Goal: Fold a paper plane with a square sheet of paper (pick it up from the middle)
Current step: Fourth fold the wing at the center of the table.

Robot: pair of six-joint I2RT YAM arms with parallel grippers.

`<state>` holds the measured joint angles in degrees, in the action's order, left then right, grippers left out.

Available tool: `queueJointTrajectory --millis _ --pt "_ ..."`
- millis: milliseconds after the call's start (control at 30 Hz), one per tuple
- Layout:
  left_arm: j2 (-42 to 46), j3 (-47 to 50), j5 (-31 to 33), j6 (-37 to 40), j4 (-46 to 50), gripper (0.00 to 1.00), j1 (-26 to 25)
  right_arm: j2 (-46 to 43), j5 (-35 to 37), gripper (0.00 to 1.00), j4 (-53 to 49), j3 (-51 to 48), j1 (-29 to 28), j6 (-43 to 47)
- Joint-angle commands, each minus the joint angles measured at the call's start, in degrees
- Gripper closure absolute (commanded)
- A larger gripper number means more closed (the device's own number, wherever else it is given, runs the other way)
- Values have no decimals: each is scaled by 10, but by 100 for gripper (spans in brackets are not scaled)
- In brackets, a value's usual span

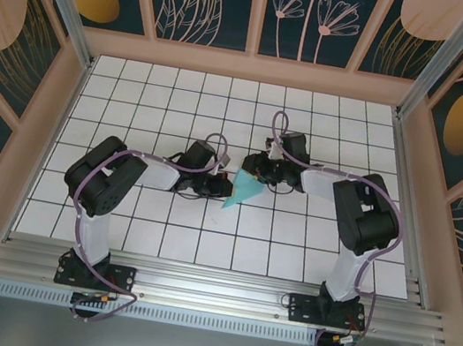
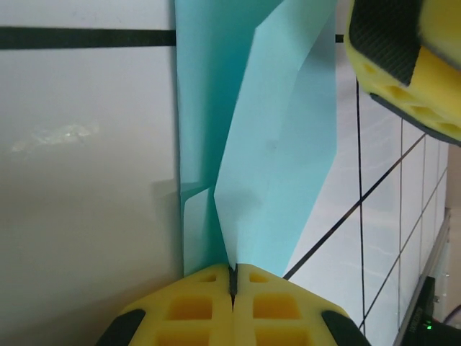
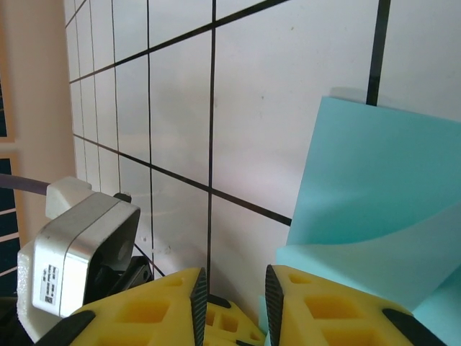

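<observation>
Paper [image 1: 244, 191] — left tool [image 1: 220, 188], right tool [image 1: 260, 177] alongside

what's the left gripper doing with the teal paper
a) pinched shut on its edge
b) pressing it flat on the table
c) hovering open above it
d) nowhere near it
a: in the left wrist view the left gripper has its jaws closed together, with the edge of the sheet of paper caught between them.

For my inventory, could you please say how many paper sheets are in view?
1: the folded light teal-blue paper sheet, mid-table, pinched in the left claw; none seems hidden.
</observation>
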<state>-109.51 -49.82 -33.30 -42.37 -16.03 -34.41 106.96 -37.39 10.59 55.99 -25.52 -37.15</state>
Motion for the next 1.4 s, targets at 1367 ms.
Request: queueJointTrajectory --millis 1367 --pt "41 35 -3 14 55 77 12 82 37 75 -21 -4 -27 8"
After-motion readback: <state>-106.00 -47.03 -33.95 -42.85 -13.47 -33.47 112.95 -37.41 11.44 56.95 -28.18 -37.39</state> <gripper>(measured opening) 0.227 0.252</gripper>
